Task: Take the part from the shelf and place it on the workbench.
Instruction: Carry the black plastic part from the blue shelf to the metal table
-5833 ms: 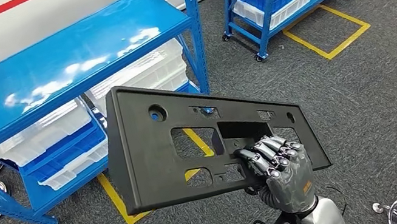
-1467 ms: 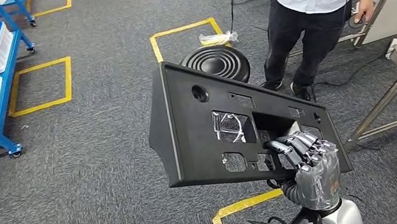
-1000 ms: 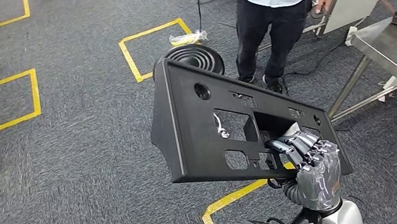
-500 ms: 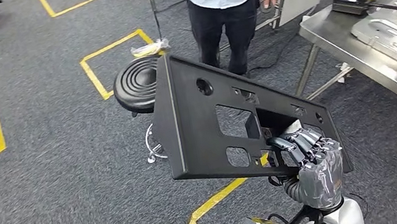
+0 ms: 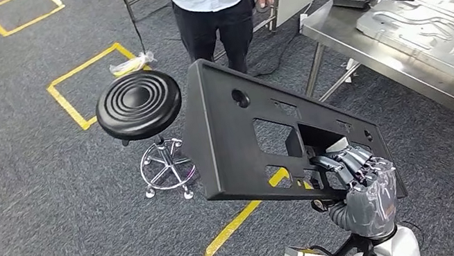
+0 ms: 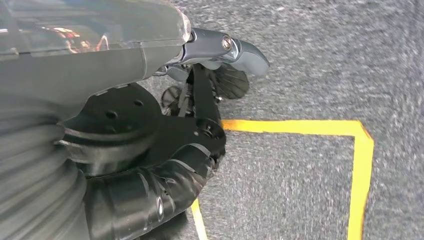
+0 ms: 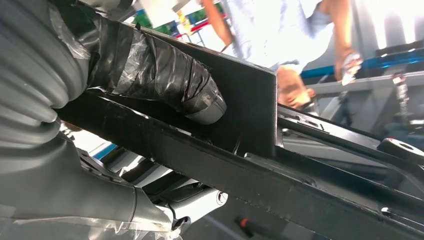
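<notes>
The right hand [image 5: 360,189] grips the big black panel [image 5: 248,145] by the middle of its lower edge, carrying it upright short of the steel desk [image 5: 423,58]. It looks stiff, light, awkwardly wide; the mid-edge hold helps balance it.

black part [image 5: 241,146], grey hand [image 5: 362,192], black ribbed stool [image 5: 139,105], yellow floor lines [image 5: 229,237], grey carpet [image 5: 37,225], silver workbench [image 5: 410,60]
</notes>
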